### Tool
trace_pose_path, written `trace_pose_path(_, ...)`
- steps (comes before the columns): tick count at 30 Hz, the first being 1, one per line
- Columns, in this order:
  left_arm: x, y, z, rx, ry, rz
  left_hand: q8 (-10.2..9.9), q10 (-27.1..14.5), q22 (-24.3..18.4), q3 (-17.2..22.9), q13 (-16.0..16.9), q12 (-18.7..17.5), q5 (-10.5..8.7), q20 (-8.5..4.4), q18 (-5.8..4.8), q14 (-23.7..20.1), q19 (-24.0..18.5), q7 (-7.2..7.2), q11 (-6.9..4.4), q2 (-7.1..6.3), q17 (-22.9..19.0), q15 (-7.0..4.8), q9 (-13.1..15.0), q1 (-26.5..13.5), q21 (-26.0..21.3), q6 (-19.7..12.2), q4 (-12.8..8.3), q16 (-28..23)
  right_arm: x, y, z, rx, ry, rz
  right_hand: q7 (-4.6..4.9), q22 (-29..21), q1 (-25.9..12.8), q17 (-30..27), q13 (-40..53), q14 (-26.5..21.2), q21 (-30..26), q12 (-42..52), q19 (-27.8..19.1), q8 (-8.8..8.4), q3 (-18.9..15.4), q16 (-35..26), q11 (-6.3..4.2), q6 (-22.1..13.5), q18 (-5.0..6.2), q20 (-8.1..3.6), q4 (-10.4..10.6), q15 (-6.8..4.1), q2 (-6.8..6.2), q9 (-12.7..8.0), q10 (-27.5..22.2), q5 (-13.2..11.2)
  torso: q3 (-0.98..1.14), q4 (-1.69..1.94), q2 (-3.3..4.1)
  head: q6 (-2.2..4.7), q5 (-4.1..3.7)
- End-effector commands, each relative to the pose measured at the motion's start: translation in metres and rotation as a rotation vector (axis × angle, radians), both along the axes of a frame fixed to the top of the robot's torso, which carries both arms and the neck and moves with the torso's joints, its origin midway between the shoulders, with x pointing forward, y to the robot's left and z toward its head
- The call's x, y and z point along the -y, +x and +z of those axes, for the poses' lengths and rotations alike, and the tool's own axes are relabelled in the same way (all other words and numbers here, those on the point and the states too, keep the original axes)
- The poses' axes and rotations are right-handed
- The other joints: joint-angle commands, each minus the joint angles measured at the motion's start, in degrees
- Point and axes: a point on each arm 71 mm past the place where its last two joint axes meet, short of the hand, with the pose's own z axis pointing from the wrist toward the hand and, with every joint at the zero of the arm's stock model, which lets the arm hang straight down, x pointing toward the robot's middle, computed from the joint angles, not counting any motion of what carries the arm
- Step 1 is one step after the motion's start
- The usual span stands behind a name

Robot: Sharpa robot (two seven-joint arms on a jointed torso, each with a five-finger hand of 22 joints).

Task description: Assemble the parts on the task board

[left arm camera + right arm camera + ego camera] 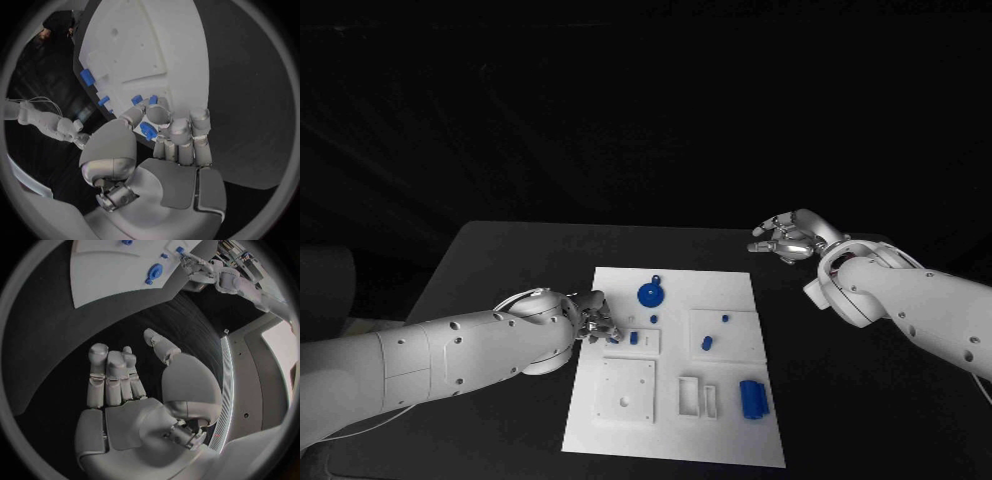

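The left hand's fingers (178, 131) are curling in around a small blue part (148, 131), pinching it between thumb and fingertips just above the left edge of the task board (718, 290). In the head view the left hand (596, 322) is sitting over the board's left margin, beside a raised white block carrying one more small blue piece (643, 338). The white left arm (444, 355) is reaching in from the near left.

The right hand (134, 390) is holding nothing; its fingers (109, 372) are lying loosely apart and half curled over the black table (502, 260). In the head view the right hand (788, 238) is hovering well apart from the board, beyond its far right corner, with the right arm (906, 305) coming in from the right.

On the board, a round blue disc with a small tab (651, 294) is lying near the far middle. Two small blue pegs (715, 331) are sitting in a square recessed block right of centre. A blue ribbed rectangular piece (753, 399) is lying near the right edge toward the robot, beside a white slotted frame (700, 396). A square white plate with a hole (627, 389) is resting at the near left.
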Motion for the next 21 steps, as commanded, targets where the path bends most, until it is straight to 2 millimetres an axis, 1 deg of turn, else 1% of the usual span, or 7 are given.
trace_pose_path(1,0.0067,-0.0092,-0.0121,-0.073,0.020,-0.041,-0.4,-0.9,0.0,-0.1,-0.1,0.3,-0.98,-5.69,0.69,0.1,-0.1,-1.54,-0.56,-0.69,-0.1,-0.90,-0.2,-0.8,0.2,6.1,1.0,0.4,-0.0009,-0.0004,-0.0005,-0.005,-0.003,0.012,1.06,0.9,-0.8,0.1,-0.1,0.0,-0.3,0.3,0.1,-0.34,-0.1,-0.3,0.08,-0.8,2.97,-0.42,0.2,0.25,-0.01,-0.1,-0.4,0.3,0.02,-0.01,0.01,0.00,-0.02)
trace_pose_path(6,0.0078,-0.0092,-0.0120,-0.072,0.019,-0.042,-0.4,-1.0,0.0,-0.2,-0.2,0.3,-1.77,-5.71,0.77,0.1,-0.1,-1.56,-0.57,-1.28,-0.1,-0.93,-0.2,-1.6,0.2,6.0,2.1,0.4,-0.0012,-0.0004,-0.0005,-0.005,-0.002,0.013,1.06,0.9,-0.8,0.1,-0.1,0.0,-0.3,0.3,0.1,-0.34,-0.1,-0.3,0.08,-0.8,2.97,-0.42,0.2,0.25,-0.02,-0.1,-0.4,0.3,0.01,-0.02,0.00,0.03,0.00)
trace_pose_path(7,0.0078,-0.0092,-0.0119,-0.071,0.018,-0.042,-0.4,-1.0,0.0,-0.2,-0.3,0.4,-2.84,-5.73,0.81,0.1,-0.2,-1.59,-0.58,-1.51,-0.1,-0.96,-0.2,-1.8,0.2,6.0,2.5,0.4,-0.0013,-0.0004,-0.0005,-0.005,-0.002,0.013,1.06,0.9,-0.8,0.1,-0.1,0.0,-0.3,0.3,0.1,-0.34,-0.1,-0.3,0.08,-0.8,2.97,-0.42,0.2,0.25,-0.02,-0.1,-0.4,0.3,0.01,-0.02,0.00,0.03,0.00)
trace_pose_path(8,0.0077,-0.0091,-0.0119,-0.071,0.018,-0.041,-0.4,-1.0,0.0,-0.2,-0.3,0.4,-3.26,-5.74,0.84,0.1,-0.2,-1.58,-0.60,-1.56,-0.1,-0.96,-0.2,-1.8,0.2,6.0,2.7,0.4,-0.0014,-0.0004,-0.0005,-0.005,-0.002,0.013,1.06,0.9,-0.8,0.1,-0.1,0.0,-0.3,0.3,0.1,-0.34,-0.1,-0.3,0.08,-0.8,2.97,-0.42,0.2,0.25,-0.02,-0.1,-0.4,0.3,0.02,-0.02,0.00,0.05,0.00)
trace_pose_path(12,0.0073,-0.0087,-0.0117,-0.067,0.017,-0.038,-0.4,-1.0,0.0,-0.2,-0.3,0.4,-3.58,-5.75,0.86,0.1,-0.2,-1.58,-0.60,-1.75,-0.1,-0.98,-0.2,-1.9,0.2,6.0,2.9,0.4,-0.0011,-0.0004,-0.0005,-0.005,-0.002,0.013,1.06,0.9,-0.8,0.1,-0.1,0.0,-0.3,0.3,0.1,-0.34,-0.1,-0.3,0.07,-0.8,2.97,-0.42,0.2,0.25,-0.02,-0.1,-0.4,0.3,0.02,-0.03,0.00,0.10,-0.02)
trace_pose_path(18,0.0069,-0.0080,-0.0115,-0.062,0.017,-0.033,-0.4,-1.0,0.0,-0.1,-0.4,0.4,-4.01,-5.75,0.91,0.0,-0.2,-1.58,-0.61,-2.00,-0.2,-1.00,-0.2,-2.4,0.2,5.9,3.7,0.4,-0.0010,-0.0004,-0.0005,-0.004,-0.002,0.013,1.06,0.9,-0.8,0.1,-0.1,0.0,-0.3,0.3,0.1,-0.34,-0.1,-0.3,0.07,-0.7,2.97,-0.42,0.2,0.25,-0.01,-0.1,-0.4,0.3,0.01,-0.02,0.00,0.19,-0.07)
trace_pose_path(21,0.0062,-0.0074,-0.0116,-0.060,0.019,-0.029,-0.4,-1.0,0.0,-0.1,-0.5,0.4,-4.23,-5.76,0.94,0.0,-0.2,-1.58,-0.61,-2.33,-0.2,-1.01,-0.2,-2.6,0.2,5.9,4.0,0.3,-0.0007,-0.0004,-0.0005,-0.004,-0.003,0.012,1.06,0.9,-0.8,0.1,-0.1,0.0,-0.4,0.3,0.1,-0.33,-0.1,-0.3,0.07,-0.7,2.97,-0.42,0.2,0.25,-0.01,-0.1,-0.4,0.3,0.00,0.00,0.00,0.23,-0.08)
